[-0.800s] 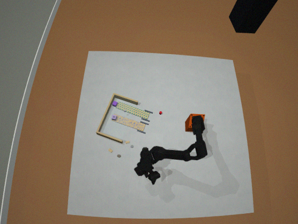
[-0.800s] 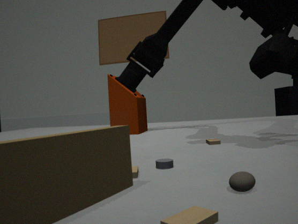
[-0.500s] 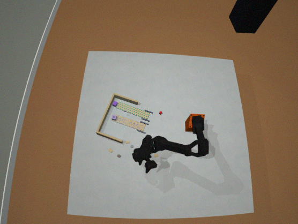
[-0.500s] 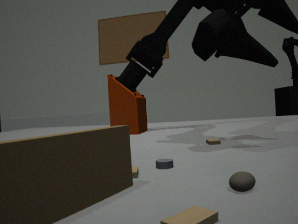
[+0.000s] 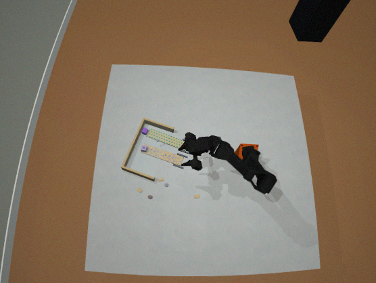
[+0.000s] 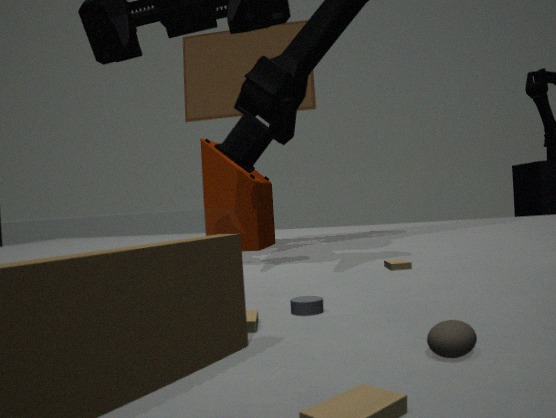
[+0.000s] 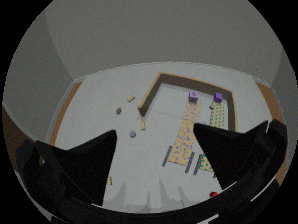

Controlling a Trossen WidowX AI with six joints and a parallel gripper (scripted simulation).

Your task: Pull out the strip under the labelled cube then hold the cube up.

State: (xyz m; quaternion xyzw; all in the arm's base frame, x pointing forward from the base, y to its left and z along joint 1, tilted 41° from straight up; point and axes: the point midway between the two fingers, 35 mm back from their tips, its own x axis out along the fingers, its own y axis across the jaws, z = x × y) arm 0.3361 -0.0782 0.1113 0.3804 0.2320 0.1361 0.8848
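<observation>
The brown desk (image 5: 209,40) carries a pale grey mat (image 5: 203,220) that covers most of its middle. On the mat, toward the desk's right edge, stands the orange base (image 5: 244,147) of the black arm (image 5: 250,166), which reaches left across the mat. A dark block (image 5: 316,18) sits near the desk's far right corner.

Left of the arm lies a three-sided tan fence (image 5: 132,145), closed on the side facing the desk's left edge and open toward the arm. Inside it lie two strips side by side. The farther one is a green dotted strip (image 5: 166,137) with a plain purple cube (image 5: 145,131) on its left end. The nearer one is a tan dotted strip (image 5: 162,154), and the labelled cube (image 5: 144,147) rests on its left end, close to the fence's closed side. The label is a pale mark on the top face, too small to read.

The jaws (image 5: 184,155) hang wide open with nothing between them, over the right ends of the two strips. Short dark bars (image 5: 179,160) lie by the end of the tan strip, under the jaws.

Small clutter lies outside the fence toward the desk's near edge: three tan chips (image 5: 139,190), a grey disc (image 5: 166,185) and a brown pebble (image 5: 150,196). None of it lies on either strip.
</observation>
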